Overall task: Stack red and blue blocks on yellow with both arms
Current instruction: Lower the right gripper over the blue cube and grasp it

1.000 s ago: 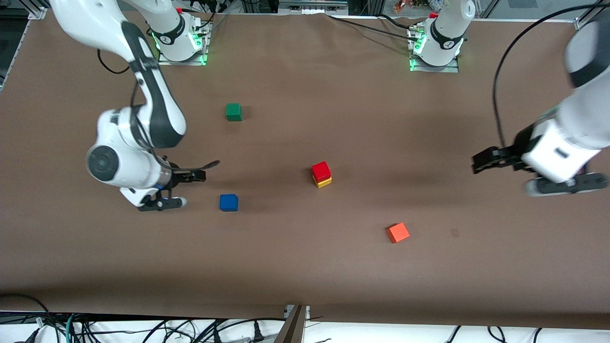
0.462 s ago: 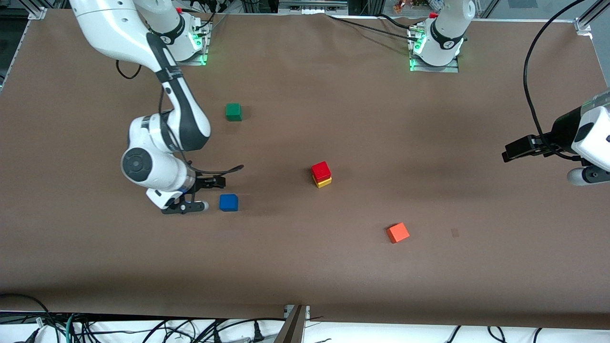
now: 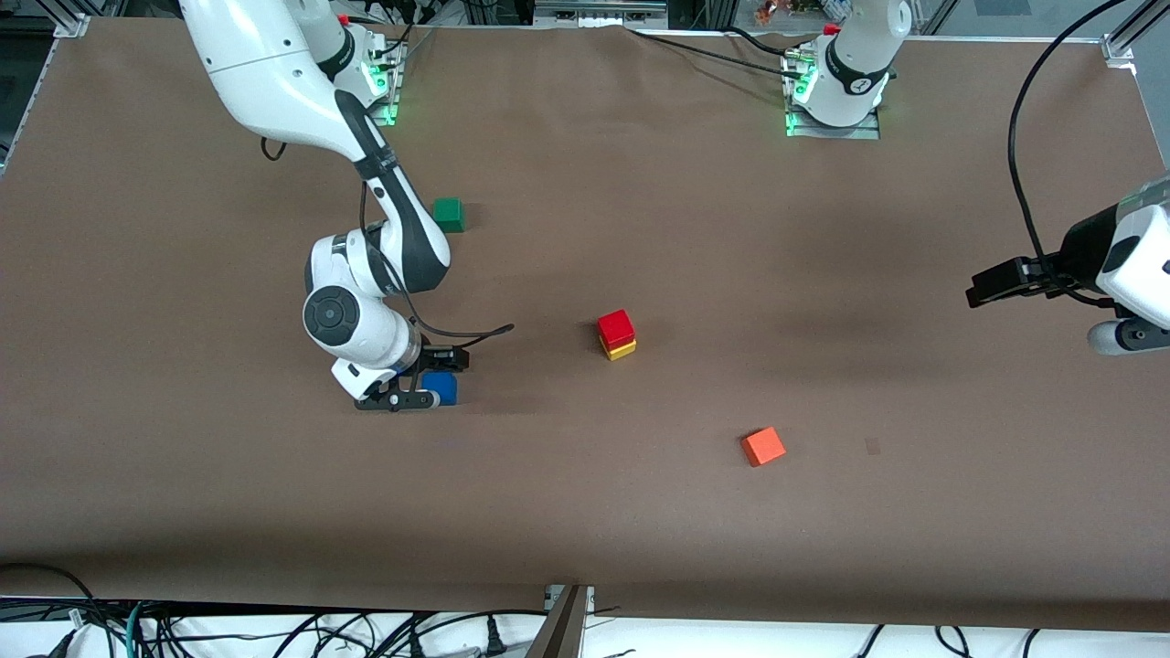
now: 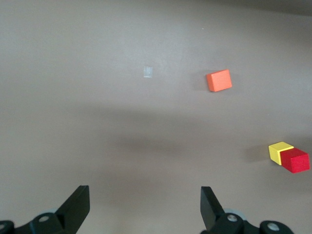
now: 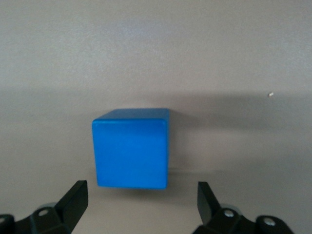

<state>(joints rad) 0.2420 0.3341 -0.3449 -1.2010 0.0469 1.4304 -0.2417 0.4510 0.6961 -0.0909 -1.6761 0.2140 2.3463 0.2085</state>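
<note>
Brown table (image 3: 640, 548): red block (image 3: 616, 326) already on yellow (image 3: 622, 349). Blue block (image 3: 441, 387) unstacked, between spread jaws of right gripper (image 3: 422, 379), ungripped. Left gripper (image 3: 1051, 306) waiting aside, wide open, empty.

My right end effector (image 3: 409, 384) covers part of the blue block (image 3: 442, 387) in the front view. My left end effector (image 3: 1111, 315) is cut off by that view's edge. The red block (image 3: 616, 327) hides most of the yellow block (image 3: 622, 348).

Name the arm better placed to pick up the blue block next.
Right. The right gripper is low over the blue block, jaws open either side of it. The left gripper, also open, hangs at the left arm's end of the table, away from every cube.
</note>
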